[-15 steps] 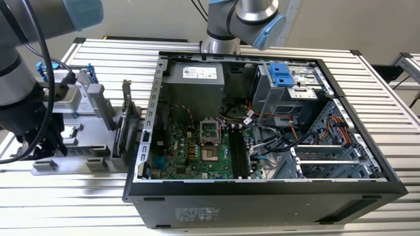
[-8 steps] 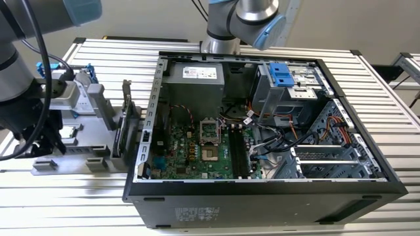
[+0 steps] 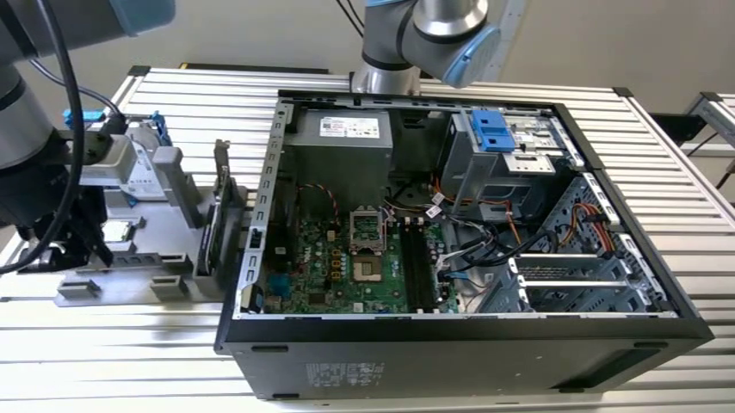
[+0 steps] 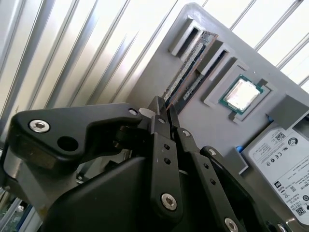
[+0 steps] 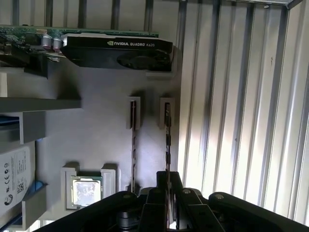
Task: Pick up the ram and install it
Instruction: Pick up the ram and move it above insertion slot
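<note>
The gripper (image 5: 167, 186) has its two slim fingers drawn in tight on the ram (image 5: 167, 140), one on each flat face. It grips the top edge. The black finger bodies hide how far along the stick they sit.

The ram is held long edge down just above the gray tray (image 5: 96, 121), at the far left of the exterior view beside the open computer case (image 3: 460, 344). Its long axis lies level along the tray. One end is above a slotted post, pointing toward the graphics card (image 5: 116, 48).

A second stick (image 5: 133, 145) stands parallel just beside it, with the processor (image 5: 87, 189) near that.

I'd judge the ram light, thin and stiff, but easy to crack or twist. It is best pinched on the bare board faces and lifted straight out.
</note>
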Controlling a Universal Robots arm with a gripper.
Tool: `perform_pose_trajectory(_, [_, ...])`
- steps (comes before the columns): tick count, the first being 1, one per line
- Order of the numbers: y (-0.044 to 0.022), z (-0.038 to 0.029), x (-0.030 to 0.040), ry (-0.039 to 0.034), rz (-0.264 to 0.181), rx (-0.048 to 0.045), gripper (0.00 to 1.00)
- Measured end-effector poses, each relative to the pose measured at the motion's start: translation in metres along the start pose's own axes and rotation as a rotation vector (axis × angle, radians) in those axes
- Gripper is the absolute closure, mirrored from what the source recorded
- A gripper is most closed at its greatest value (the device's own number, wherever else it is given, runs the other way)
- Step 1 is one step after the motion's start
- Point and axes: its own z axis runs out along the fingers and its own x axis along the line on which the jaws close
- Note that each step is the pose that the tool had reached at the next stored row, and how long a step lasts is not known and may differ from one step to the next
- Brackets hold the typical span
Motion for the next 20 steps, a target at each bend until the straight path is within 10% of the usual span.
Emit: perform_pose_trajectory(20, [-0.0002, -0.0109, 0.0000, 0.0000, 0.000, 0.0000, 1.00])
